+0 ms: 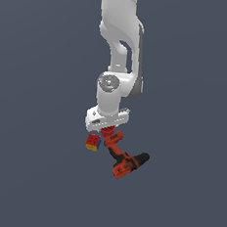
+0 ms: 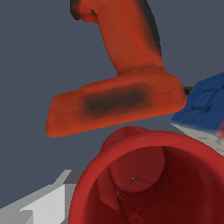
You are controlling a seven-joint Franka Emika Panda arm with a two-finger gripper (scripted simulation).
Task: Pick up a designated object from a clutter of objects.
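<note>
We find the gripper (image 1: pixel 105 130) down over the cup (image 2: pixel 148 183), drill (image 2: pixel 118 98) and cube (image 2: pixel 203 109) just beside. We cannot tell the jaws' state.

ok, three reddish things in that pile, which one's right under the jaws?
The plain red cup, directly beneath the gripper; its open mouth fills the lower right of the wrist view. The multicoloured cube and the orange-black drill sit off to either side.

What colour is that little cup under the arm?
Plain red, inside and out. The cup shows best in the wrist view.
</note>
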